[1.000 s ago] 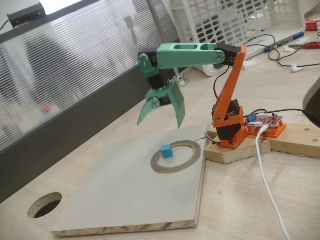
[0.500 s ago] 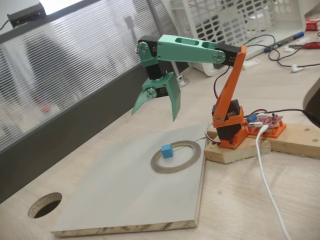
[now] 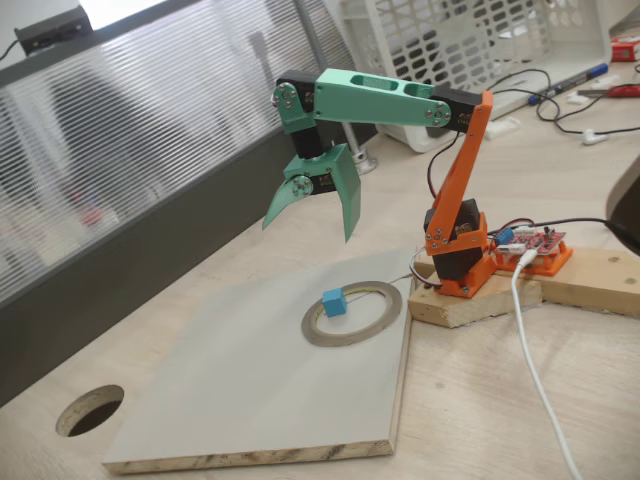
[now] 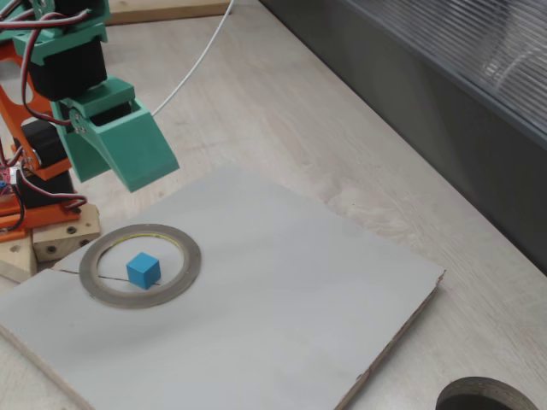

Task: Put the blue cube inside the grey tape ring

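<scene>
The blue cube [image 3: 333,301] [image 4: 143,270] rests on the grey board inside the grey tape ring [image 3: 385,311] [image 4: 190,263], which lies flat around it. In one fixed view the cube sits near the ring's left inner edge. In the other it looks nearly centred. My green gripper [image 3: 308,228] [image 4: 130,173] hangs in the air well above the ring, up and to the left of the cube. It is open, its jaws spread wide and pointing down, with nothing between them.
The ring lies on a grey board [image 3: 240,390] [image 4: 282,290] near the arm's orange base [image 3: 458,250] on a wooden block [image 3: 470,305]. A round hole [image 3: 89,410] [image 4: 477,398] is cut in the table. A white cable [image 3: 535,370] runs along the right. A dark ledge [image 3: 120,260] borders the table.
The gripper has risen a little, away from the ring, and has held still for the last half second. The cube and ring have not moved.
</scene>
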{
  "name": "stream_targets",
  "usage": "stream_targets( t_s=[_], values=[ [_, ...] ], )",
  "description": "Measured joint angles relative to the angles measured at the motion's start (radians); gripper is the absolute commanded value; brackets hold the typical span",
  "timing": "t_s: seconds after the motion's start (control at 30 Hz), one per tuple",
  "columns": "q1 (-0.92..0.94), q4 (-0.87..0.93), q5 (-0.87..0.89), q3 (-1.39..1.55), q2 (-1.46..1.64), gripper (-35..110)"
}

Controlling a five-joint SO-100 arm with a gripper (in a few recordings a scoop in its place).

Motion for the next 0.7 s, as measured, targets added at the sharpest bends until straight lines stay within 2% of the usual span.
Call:
stream_targets(
  t_s=[0.07,0.17,0.53,0.6,0.7],
  values=[
    [0.000,0.000,0.000,0.000,0.000,86],
    [0.000,0.000,0.000,0.000,0.000,74],
    [0.000,0.000,0.000,-0.003,0.006,-1],
    [-0.002,0.000,0.000,-0.003,0.006,-4],
    [0.000,0.000,0.000,-0.003,0.006,0]
  ],
)
